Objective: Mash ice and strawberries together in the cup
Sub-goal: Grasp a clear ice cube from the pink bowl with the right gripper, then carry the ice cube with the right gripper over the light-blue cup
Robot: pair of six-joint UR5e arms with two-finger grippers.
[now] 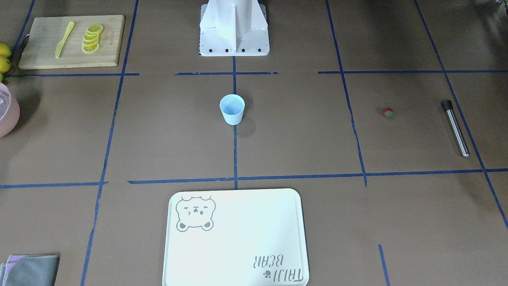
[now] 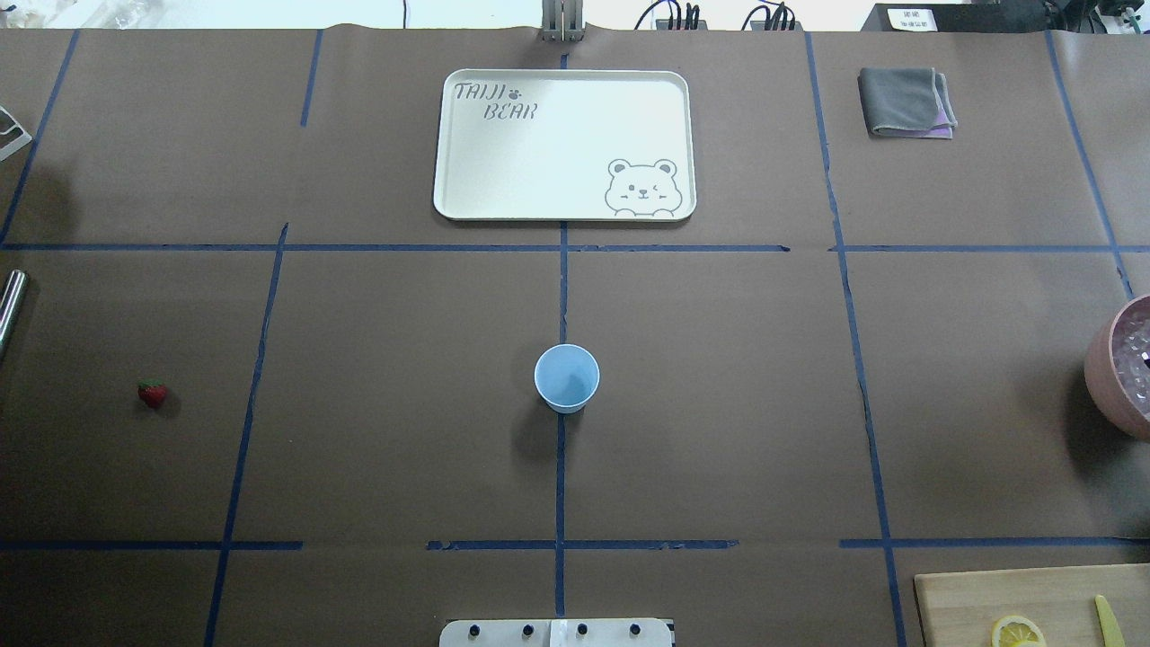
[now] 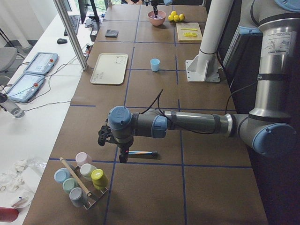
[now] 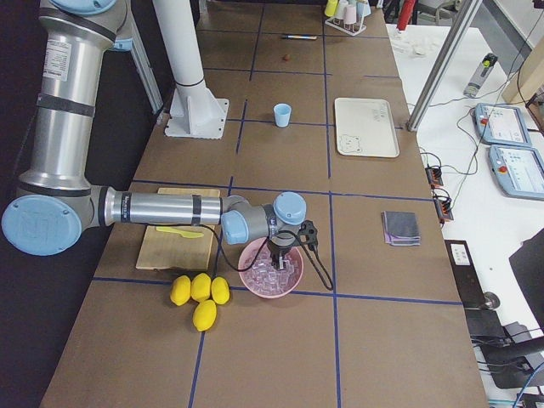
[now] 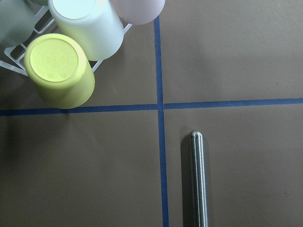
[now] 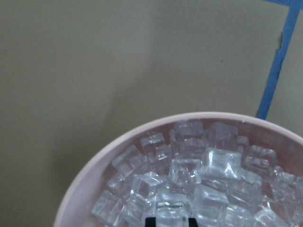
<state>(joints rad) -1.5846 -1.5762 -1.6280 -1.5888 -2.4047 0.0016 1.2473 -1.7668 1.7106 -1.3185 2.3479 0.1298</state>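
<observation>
The light-blue cup [image 1: 232, 110] [image 2: 567, 378] stands empty and upright at the table's middle. One small red strawberry [image 1: 388, 113] [image 2: 153, 393] lies on the paper far on my left side. Ice [image 6: 218, 165] in clear cubes fills the pink bowl [image 6: 94, 170] [image 4: 255, 285] on my right. My right gripper [image 6: 170, 221] reaches down into that bowl, its dark tips tight against both sides of one cube. My left gripper [image 3: 123, 157] hangs low over a steel muddler [image 5: 199, 179] [image 1: 455, 128]; it is wide open.
A cream bear tray [image 2: 467, 144] lies on the far side of the cup. A wooden board [image 1: 35, 47] carries lemon slices [image 1: 92, 38] and a yellow knife. Whole lemons [image 4: 200, 293] sit beside the bowl. A rack of cups [image 5: 61, 66] stands near the muddler, and a grey cloth [image 2: 906, 101] lies far right.
</observation>
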